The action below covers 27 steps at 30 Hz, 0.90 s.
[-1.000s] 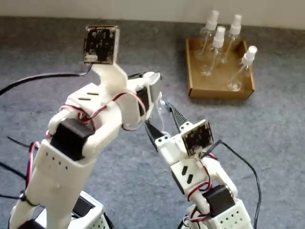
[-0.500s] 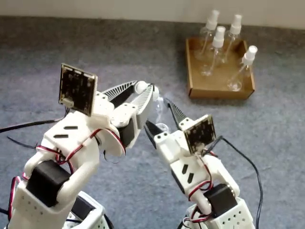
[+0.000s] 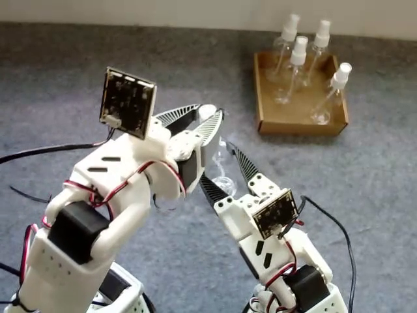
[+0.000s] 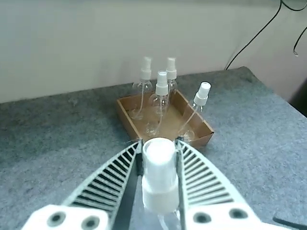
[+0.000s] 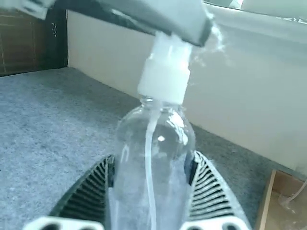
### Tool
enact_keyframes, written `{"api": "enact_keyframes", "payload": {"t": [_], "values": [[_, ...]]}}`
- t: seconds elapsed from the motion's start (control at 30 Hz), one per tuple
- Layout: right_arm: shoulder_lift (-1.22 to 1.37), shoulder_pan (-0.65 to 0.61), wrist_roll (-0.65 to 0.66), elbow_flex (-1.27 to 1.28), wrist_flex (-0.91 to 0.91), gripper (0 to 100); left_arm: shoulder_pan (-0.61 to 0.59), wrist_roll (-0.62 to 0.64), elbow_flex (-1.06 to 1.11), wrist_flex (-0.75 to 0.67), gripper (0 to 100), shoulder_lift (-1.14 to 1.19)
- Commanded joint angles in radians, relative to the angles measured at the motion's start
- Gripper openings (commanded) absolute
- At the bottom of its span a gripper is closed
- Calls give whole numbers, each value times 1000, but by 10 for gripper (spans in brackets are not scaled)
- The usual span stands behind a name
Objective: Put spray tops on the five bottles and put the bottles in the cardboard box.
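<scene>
**Fitting the fifth top.** We held the last bottle [image 5: 152,143] upright at the frame's centre. The right hand [image 3: 215,160] was clamped round its body to steady the neck. The left hand [image 4: 159,141] gripped the spray top [image 4: 158,182] from the side, already seated on that neck, a hold we judge suited to twisting it tight. Four capped bottles [image 3: 299,52] stood in the box [image 3: 301,125] on the counter [image 3: 365,195], upper right, so only this bottle was yet to be boxed.
</scene>
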Motion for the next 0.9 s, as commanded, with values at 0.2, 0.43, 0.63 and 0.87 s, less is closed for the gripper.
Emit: {"api": "enact_keyframes", "payload": {"t": [0.2,0.43,0.63,0.87], "values": [[-27,-24,14,-33,-5,5,31,-41,-94,158,4,140],[-27,-24,12,-35,-5,5,31,-44,2,160,4,-4],[-27,-24,12,-35,-4,5,31,-46,10,147,18,-7],[-27,-22,12,-27,-5,5,31,-46,8,153,162,-12]]}}
